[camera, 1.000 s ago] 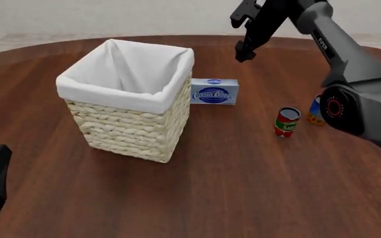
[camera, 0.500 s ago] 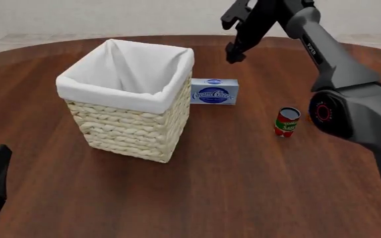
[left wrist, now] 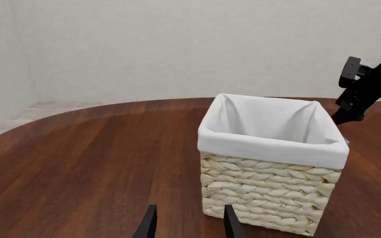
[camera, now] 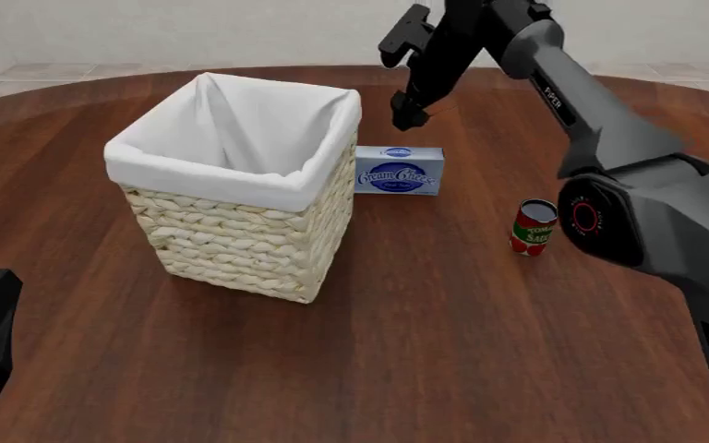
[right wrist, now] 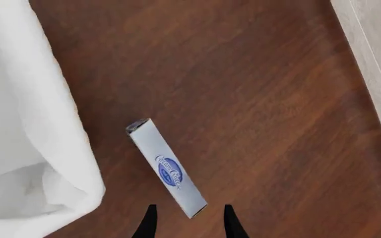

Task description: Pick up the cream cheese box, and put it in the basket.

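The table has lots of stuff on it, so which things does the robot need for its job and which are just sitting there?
Needed for the job:
- cream cheese box
- basket
- right gripper, hovering above the box

Just lying about:
- tomato sauce can
- left gripper, low and holding nothing

Even, bright, diffuse light in all views, sharp throughout with no blur or edge distortion, only faint soft shadows on the counter (camera: 453, 323) beside the basket (camera: 237, 185), mild sheen on the wood, no glare.
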